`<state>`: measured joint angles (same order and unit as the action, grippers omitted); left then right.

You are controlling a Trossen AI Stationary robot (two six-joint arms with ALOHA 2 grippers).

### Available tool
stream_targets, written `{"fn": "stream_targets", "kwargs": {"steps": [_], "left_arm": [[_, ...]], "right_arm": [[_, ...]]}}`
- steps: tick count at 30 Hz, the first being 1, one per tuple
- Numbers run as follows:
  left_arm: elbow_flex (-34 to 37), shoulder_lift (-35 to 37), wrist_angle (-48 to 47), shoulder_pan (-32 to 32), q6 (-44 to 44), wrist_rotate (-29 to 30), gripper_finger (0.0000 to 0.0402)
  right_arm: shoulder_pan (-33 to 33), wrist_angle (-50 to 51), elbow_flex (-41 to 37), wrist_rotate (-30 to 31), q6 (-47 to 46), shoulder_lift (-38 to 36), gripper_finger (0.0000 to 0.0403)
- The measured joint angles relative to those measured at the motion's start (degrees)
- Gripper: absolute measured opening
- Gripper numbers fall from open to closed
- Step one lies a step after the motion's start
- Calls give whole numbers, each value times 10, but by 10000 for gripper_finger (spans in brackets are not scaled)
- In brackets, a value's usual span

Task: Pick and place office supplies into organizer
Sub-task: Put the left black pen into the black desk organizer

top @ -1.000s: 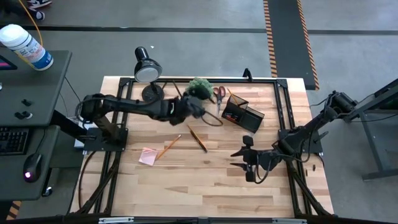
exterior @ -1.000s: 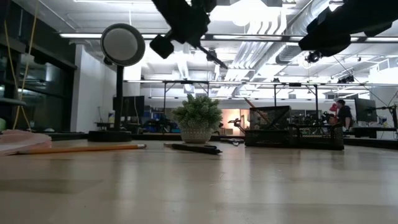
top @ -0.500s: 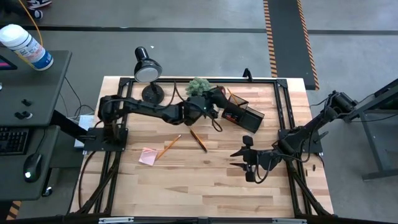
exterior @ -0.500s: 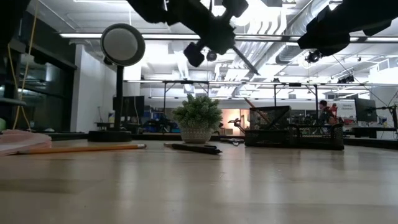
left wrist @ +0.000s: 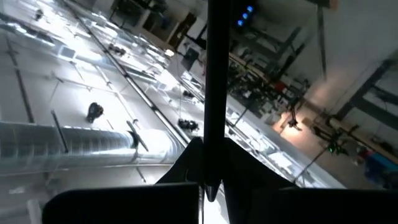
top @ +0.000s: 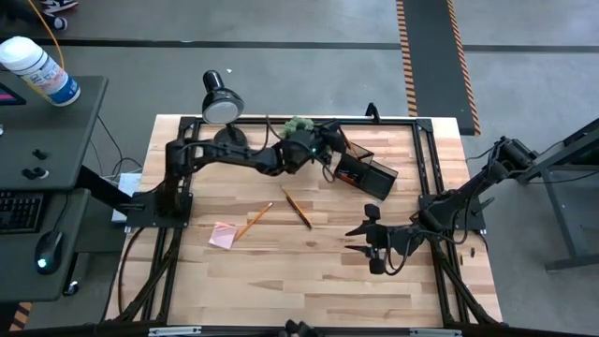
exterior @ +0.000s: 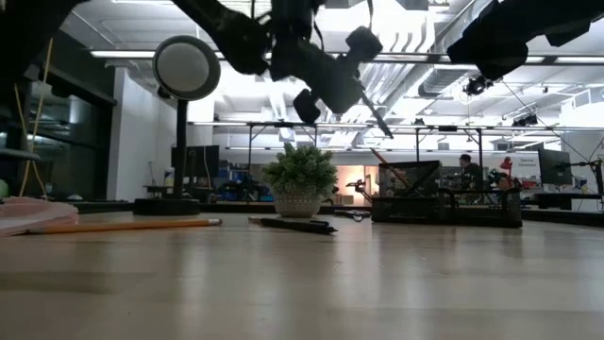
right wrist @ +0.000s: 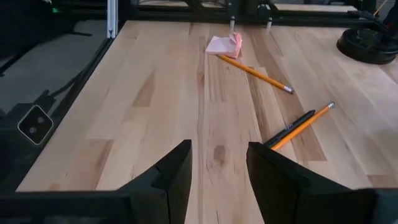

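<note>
A light wooden tabletop [top: 281, 262] carried a small black organizer [top: 367, 172], taken here as the landmark, near the far edge. The left hand [top: 325, 142] hung in the air just beside the organizer, on the plant's side, above the tabletop. It was closed on a thin dark pen [left wrist: 214, 93], which stood straight out between its fingers [left wrist: 186, 168]; in the low view the pen [exterior: 370, 101] slanted down toward the organizer [exterior: 444, 203].

A small green plant [top: 298, 126] sat close to the organizer, partly under the left arm, with a black desk lamp [top: 222, 105] farther off beyond the plant. Two pencils lay on the tabletop in front of the organizer: an orange pencil [top: 253, 219] and, nearer the organizer, a second pencil [top: 296, 207] touching a dark pen. A pink sticky-note pad [top: 223, 234] lay well apart from the organizer, past the orange pencil.

The right hand [top: 367, 241] waited well above the tabletop in front of the organizer, its fingers [right wrist: 171, 171] spread apart and holding nothing.
</note>
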<state>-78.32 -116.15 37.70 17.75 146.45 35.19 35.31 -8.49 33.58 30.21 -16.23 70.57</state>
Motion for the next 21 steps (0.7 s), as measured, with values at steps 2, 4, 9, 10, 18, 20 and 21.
{"fn": "stream_targets", "kwargs": {"steps": [2,4,9,10,18,20,21], "left_arm": [[-14,-12,1,8,8,2,7],[-33,-26,2,9,14,1,6],[-88,-60,-4,5,19,-5,4],[-97,-63,-6,5,19,-9,5],[-124,-98,-35,7,20,-15,6],[-124,-102,-53,7,19,-16,8],[-124,-104,-58,7,18,-18,8]], "right_arm": [[0,-1,0,0,1,0,145],[0,0,0,1,2,0,145],[0,-1,0,0,2,0,145],[0,-1,0,0,2,0,145],[0,0,0,0,2,0,145],[0,0,0,0,2,0,145],[0,0,0,0,2,0,145]]}}
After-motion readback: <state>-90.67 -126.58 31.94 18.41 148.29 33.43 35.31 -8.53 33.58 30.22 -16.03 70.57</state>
